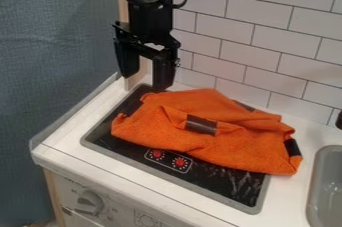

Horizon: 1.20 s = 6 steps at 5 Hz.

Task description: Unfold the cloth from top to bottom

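Observation:
The black gripper hangs from the top of the view, above the back left corner of the stove. Its two fingers are spread apart with nothing between them, and the right one is close to the cloth's back left edge. An orange cloth with dark brown patches lies folded and rumpled across the black stove top, covering most of its back and right side. One flap is folded over near the cloth's middle.
A grey sink is set in the white counter at the right. White wall tiles rise behind the counter. Red burner marks and a front knob are near the stove's front.

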Tool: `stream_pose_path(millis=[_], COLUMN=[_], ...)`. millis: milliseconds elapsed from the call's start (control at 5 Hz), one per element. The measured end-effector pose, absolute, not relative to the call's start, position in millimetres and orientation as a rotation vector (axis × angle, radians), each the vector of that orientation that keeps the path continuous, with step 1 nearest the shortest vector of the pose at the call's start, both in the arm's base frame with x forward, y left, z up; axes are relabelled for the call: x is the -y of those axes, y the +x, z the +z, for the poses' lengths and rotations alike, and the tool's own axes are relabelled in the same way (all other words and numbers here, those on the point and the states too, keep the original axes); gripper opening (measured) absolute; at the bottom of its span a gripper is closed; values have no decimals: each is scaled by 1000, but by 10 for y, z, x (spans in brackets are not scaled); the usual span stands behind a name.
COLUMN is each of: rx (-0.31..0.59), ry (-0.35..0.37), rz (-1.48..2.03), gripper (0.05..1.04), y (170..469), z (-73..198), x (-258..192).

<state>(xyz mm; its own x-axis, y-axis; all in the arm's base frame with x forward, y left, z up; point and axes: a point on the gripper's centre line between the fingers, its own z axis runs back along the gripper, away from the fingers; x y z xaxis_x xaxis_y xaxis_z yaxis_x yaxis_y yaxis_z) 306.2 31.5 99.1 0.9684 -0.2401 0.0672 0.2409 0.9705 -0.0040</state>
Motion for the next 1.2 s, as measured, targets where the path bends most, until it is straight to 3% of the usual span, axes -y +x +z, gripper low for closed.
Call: stream_pose_path(millis=[200, 400, 600, 800, 1000, 1200], rx=[30, -76, -63, 15, 45, 18], ry=[-24, -95, -148, -191, -183, -162], rz=[-260, -529, -790, -1036, -1265, -1446], gripper=[1000, 1000, 1000, 1000, 1000, 1000], y=[3038, 3283, 3474, 3560, 3571, 3581], z=[888, 725, 654, 618, 595, 474], x=[-294, -284, -249, -164, -123, -105])
